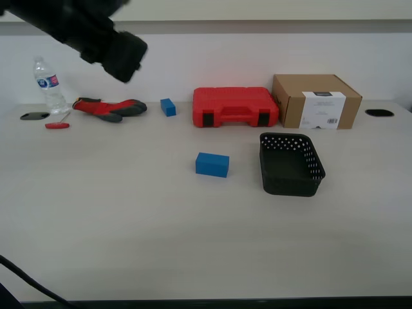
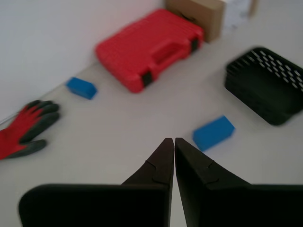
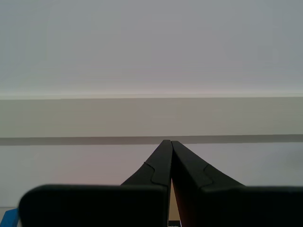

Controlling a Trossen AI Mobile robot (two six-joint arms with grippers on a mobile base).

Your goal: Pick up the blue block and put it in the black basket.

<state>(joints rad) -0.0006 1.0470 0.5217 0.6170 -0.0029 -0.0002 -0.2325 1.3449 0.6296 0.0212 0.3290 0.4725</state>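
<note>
Both tools were clenched on nothing: my first tool hung above the table, my second tool faced the wall. The blue block sat on the table just beside the black basket, not touching.

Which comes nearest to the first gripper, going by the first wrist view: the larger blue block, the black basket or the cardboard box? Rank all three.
1. The larger bright blue rectangular block, just ahead of my first gripper.
2. The black perforated plastic basket, beyond the block.
3. The brown cardboard box, at the wall behind the red case.
</note>
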